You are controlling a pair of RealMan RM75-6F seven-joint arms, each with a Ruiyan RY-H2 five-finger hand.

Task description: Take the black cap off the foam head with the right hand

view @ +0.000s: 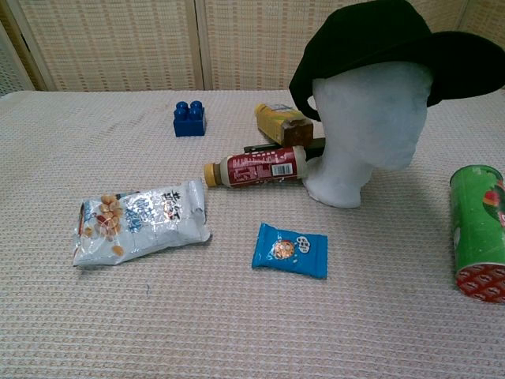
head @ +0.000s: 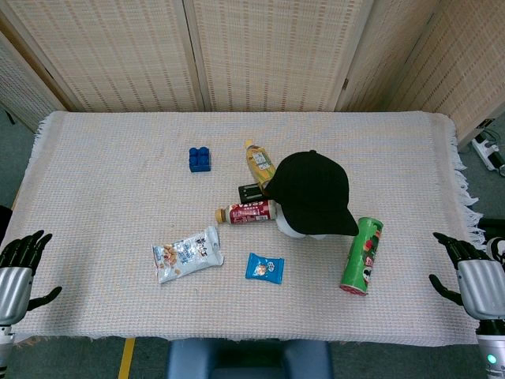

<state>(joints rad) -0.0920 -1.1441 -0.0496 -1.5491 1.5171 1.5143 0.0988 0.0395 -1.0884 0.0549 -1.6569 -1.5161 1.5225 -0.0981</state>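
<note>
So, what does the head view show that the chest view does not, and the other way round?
Only the head view shows both hands, the left hand and right hand, open at the table's near corners, and a small dark object behind the bottles. Only the chest view shows the foam head's face under the cap. Both show the black cap, blue block, two bottles, snack bag, blue packet and green can.

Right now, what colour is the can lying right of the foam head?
Green can, with a red end; chest view shows it best.
</note>
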